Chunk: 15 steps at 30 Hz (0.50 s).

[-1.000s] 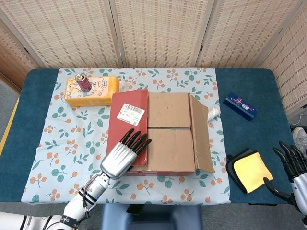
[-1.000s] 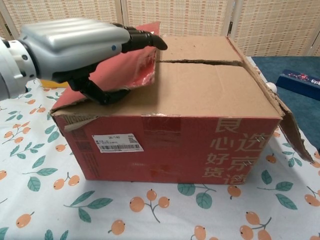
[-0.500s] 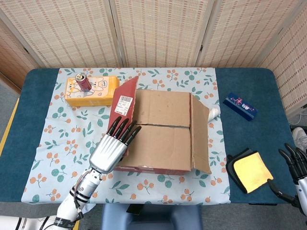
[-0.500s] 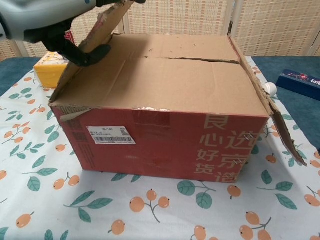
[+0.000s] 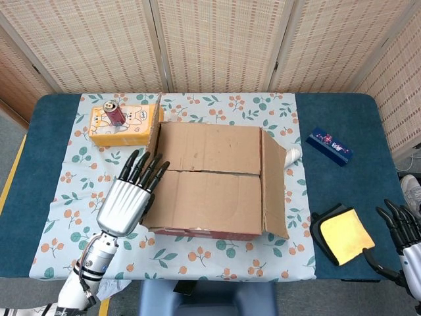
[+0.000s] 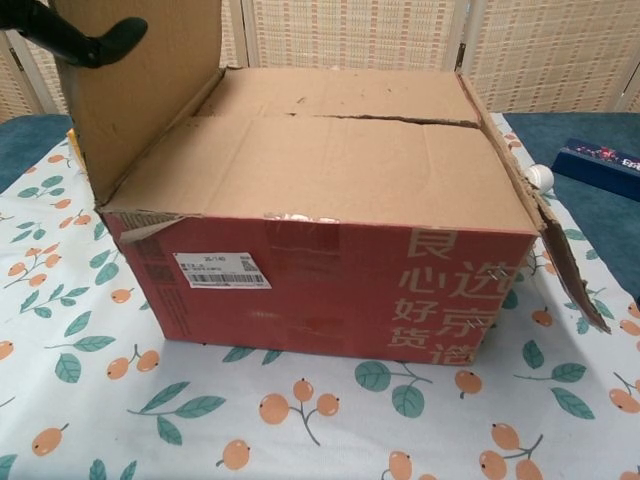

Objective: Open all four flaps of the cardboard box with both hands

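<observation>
Covering blue table (image 5: pixel 46 197): floral cloth (image 5: pixel 79 184); woven screens (image 5: pixel 217 39) behind.

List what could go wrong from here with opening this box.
1. The left hand holds the left flap roughly upright; released now, it may fall shut over the inner flaps.
2. Pushed further out, that flap could hit the yellow box and tip the can on top.
3. The right flap hangs torn and ragged; a hard pull might rip it.
</observation>
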Tool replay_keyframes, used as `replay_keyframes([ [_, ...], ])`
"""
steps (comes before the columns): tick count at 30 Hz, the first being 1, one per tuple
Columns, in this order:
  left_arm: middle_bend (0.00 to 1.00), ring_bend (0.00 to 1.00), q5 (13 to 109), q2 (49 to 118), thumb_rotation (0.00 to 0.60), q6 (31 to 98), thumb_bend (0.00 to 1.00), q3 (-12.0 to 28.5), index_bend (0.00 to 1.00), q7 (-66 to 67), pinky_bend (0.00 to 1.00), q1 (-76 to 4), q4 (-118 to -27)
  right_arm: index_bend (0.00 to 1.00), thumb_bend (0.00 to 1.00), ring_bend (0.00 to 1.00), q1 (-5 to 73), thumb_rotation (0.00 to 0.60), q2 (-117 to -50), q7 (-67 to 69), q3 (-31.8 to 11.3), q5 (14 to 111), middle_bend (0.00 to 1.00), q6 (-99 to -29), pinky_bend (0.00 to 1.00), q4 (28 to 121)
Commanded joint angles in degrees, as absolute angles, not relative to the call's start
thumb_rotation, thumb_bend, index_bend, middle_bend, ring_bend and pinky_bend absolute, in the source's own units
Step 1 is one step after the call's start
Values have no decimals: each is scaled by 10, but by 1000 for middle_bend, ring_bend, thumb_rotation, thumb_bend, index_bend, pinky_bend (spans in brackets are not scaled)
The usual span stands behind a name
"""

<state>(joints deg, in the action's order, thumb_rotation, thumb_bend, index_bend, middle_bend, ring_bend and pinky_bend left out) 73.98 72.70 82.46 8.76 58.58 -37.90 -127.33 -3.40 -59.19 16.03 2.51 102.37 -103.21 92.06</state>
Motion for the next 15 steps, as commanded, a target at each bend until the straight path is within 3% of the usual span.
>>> replay_keyframes([
  [1,85,16,745,712,600,836,584,87,0,574,0,-366,-1276,0,374,0,-25,600,-590,158,16,1015,0,-1021,0,923],
  [15,65,0,723,621,600,902,581,63,0,464,0,-259,-1238,0,374,0,-4,600,-581,112,9,1008,0,-973,0,961],
])
